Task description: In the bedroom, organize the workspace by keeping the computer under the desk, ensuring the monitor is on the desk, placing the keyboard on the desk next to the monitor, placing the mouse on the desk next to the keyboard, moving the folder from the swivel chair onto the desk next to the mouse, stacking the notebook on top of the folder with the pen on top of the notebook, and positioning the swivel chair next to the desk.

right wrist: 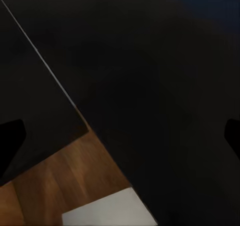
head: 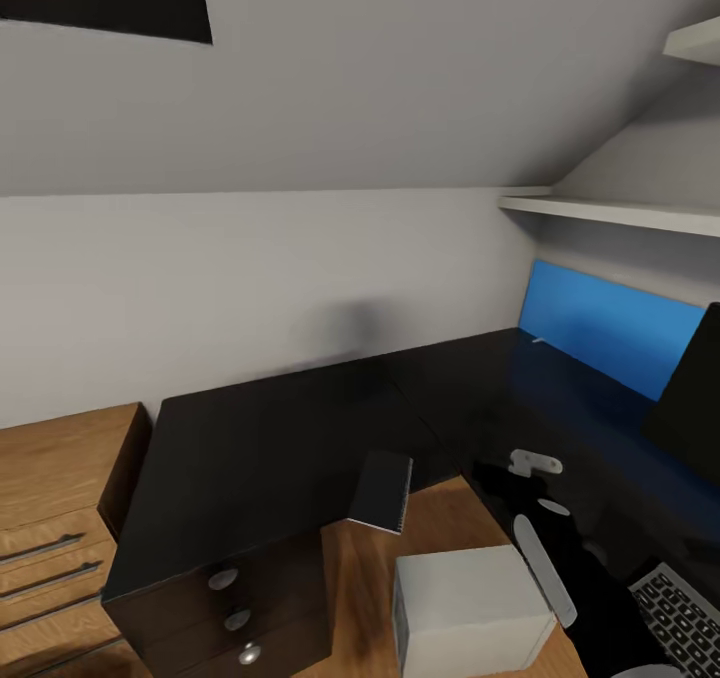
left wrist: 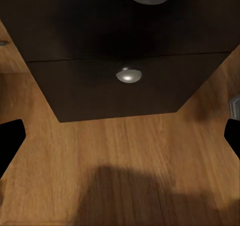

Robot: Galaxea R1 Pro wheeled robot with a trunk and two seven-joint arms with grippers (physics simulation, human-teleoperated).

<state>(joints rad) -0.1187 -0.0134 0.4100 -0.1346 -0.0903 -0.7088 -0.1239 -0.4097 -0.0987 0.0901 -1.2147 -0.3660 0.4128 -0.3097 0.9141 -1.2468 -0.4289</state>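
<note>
Left wrist view: left gripper [left wrist: 120, 136] spread over floor | right gripper [right wrist: 120, 136] spread over desk [right wrist: 165, 76]

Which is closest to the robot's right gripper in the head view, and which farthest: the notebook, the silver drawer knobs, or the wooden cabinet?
Measured from the right gripper, which is over the desk near its inner corner:
1. notebook: at the desk's front edge, just to the left.
2. drawer knobs: lower down, on the desk's left end.
3. wooden cabinet: beyond the desk's left end, farthest.
</note>
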